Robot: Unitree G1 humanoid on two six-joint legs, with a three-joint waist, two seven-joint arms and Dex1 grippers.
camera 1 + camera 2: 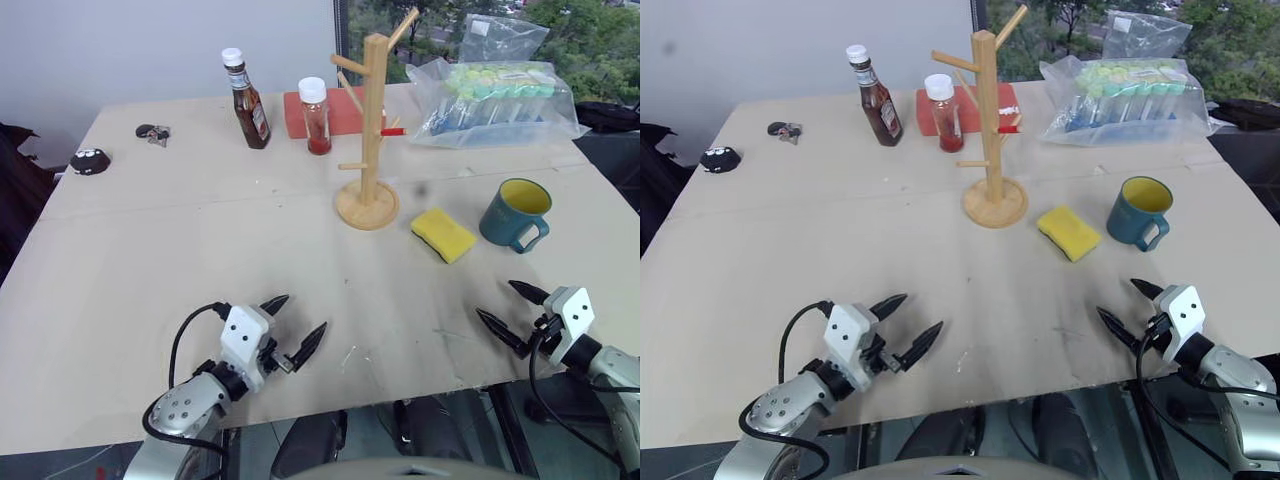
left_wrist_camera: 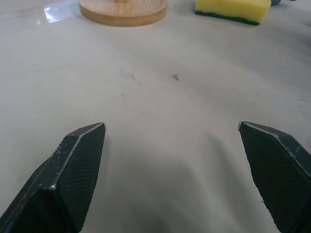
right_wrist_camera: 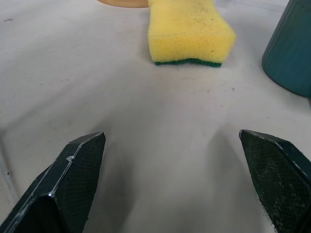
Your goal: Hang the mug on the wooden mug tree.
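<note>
Both my grippers spread wide, holding nothing.
Ahead of my right gripper (image 1: 516,308) stands the mug (image 1: 515,213), sponge (image 1: 442,234) beside; mug tree (image 1: 368,130) beyond my left gripper (image 1: 297,325).

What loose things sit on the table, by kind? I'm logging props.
Sauce and spice bottles with white caps: 2
Clear plastic bags: 2
Teal ceramic mug: 1
Light wooden mug tree: 1
Yellow sponge: 1
Black dome-shaped thing: 1
Small keychain-like thing: 1
Red mat: 1
Total: 10
</note>
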